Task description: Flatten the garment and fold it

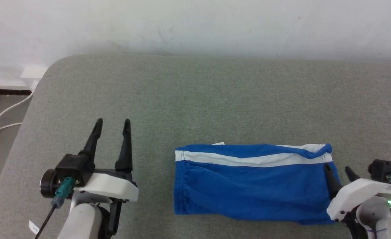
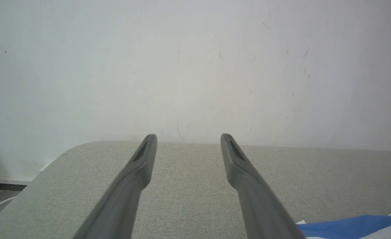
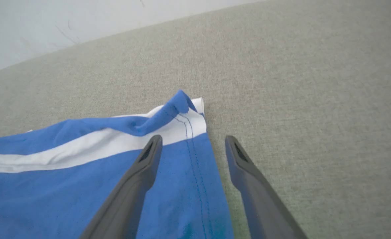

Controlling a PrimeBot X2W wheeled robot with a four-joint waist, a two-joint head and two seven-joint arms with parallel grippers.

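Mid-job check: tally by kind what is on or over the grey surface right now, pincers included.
blue shorts: 1
pincers, both open: 2 (left pincer, right pincer)
Total: 3

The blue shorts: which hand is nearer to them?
Right. The right hand is open astride the right edge of the shorts; the left hand is open, clearly apart from their left edge.
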